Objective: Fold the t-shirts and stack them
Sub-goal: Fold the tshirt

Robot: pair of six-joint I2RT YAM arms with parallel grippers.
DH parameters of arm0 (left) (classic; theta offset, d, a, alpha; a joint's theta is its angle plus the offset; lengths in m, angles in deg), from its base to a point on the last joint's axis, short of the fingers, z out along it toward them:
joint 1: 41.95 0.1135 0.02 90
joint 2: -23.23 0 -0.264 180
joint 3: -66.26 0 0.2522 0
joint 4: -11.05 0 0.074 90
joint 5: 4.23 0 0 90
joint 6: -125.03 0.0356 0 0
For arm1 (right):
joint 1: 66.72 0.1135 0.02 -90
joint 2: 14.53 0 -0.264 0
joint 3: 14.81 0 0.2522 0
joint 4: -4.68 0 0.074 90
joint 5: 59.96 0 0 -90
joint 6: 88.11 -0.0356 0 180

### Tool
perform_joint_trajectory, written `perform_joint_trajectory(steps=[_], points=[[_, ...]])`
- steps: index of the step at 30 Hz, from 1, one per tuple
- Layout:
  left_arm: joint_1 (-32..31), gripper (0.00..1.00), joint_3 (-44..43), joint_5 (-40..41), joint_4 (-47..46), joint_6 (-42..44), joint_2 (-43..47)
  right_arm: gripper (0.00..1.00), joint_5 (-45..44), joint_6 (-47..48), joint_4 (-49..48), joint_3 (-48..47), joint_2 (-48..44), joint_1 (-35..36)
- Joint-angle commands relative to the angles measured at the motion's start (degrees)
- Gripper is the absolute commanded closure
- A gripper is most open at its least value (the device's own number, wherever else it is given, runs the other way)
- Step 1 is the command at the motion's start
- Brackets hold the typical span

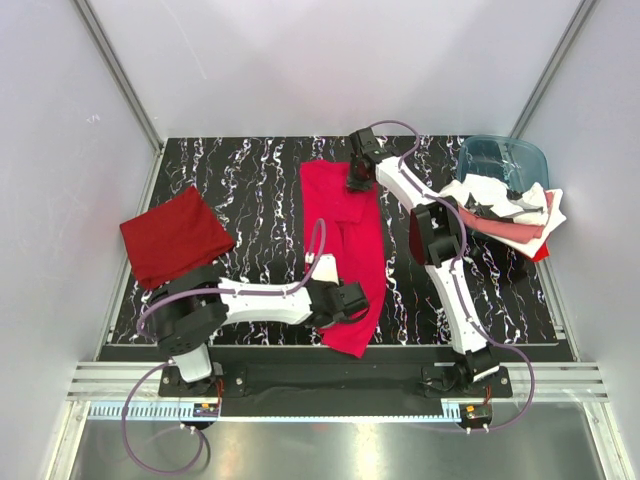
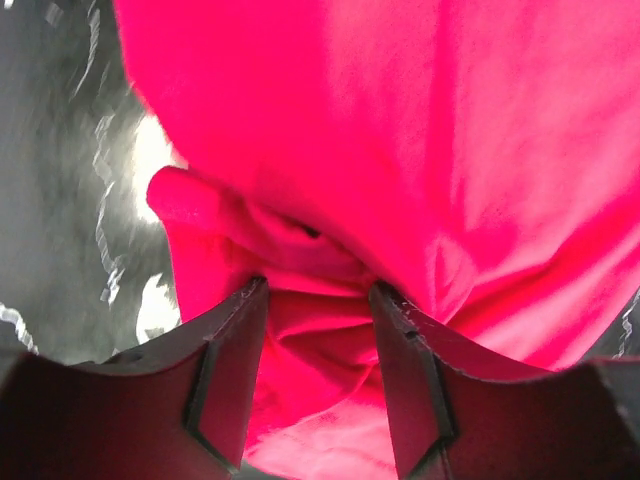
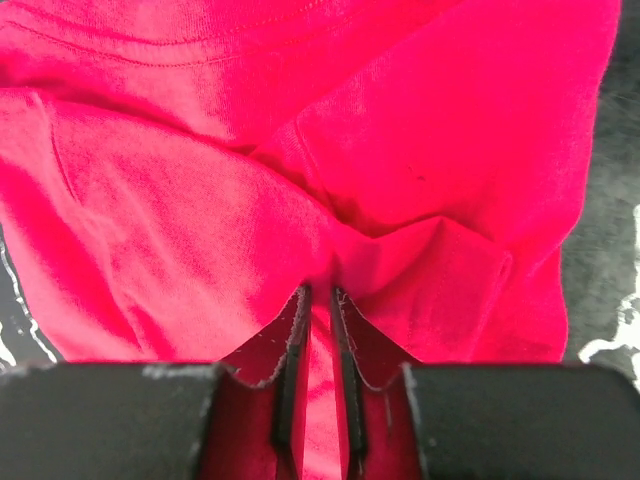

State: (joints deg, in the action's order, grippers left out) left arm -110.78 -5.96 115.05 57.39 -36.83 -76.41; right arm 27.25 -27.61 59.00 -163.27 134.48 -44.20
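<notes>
Your left gripper (image 2: 318, 290) has its jaws part-spread, packed with a bunched near end of the crimson shirt (image 1: 350, 245) lying mid-table. Farther off, your right gripper (image 3: 320, 295) pinches a thin fold, jaws almost together. From above, your left arm covers part of the shirt.

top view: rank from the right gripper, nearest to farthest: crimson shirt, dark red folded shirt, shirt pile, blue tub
1. The crimson t-shirt, mid-table, pinched in the right gripper.
2. The pile of t-shirts and the blue-teal tub, both to the right; too close to call.
3. The dark red folded t-shirt, at the left edge.
</notes>
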Motion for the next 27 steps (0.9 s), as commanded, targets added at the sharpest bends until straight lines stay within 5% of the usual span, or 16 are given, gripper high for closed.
perform_joint_trajectory(steps=[1, 8, 10, 13, 19, 27], points=[[-0.9, 0.46, 4.1, 0.3, 8.1, -7.9, 4.0, 0.79, 2.7, 1.6, 4.0, -2.4, 3.2, 0.1], [-0.4, 0.33, 9.5, 7.3, 17.1, -13.2, 16.2, 0.72, 5.4, 2.6, 0.4, 1.4, 0.4, 0.1], [1.2, 0.29, 9.5, 7.4, 17.7, -11.8, 18.8, 0.59, 7.3, 3.0, -2.6, 6.8, -3.3, 0.3], [3.7, 0.26, 10.1, 6.0, 15.7, -7.0, 22.3, 0.5, 7.9, 3.1, -9.3, 14.9, -10.3, 1.0], [5.7, 0.12, 13.5, 2.7, 4.7, 5.1, 31.8, 0.48, 5.3, 2.4, -14.0, 25.7, -20.8, 1.2], [23.4, 0.06, 10.9, -13.2, -8.0, 23.9, 34.2, 0.31, -1.9, -0.1, -17.2, 39.7, -32.6, 1.2]])
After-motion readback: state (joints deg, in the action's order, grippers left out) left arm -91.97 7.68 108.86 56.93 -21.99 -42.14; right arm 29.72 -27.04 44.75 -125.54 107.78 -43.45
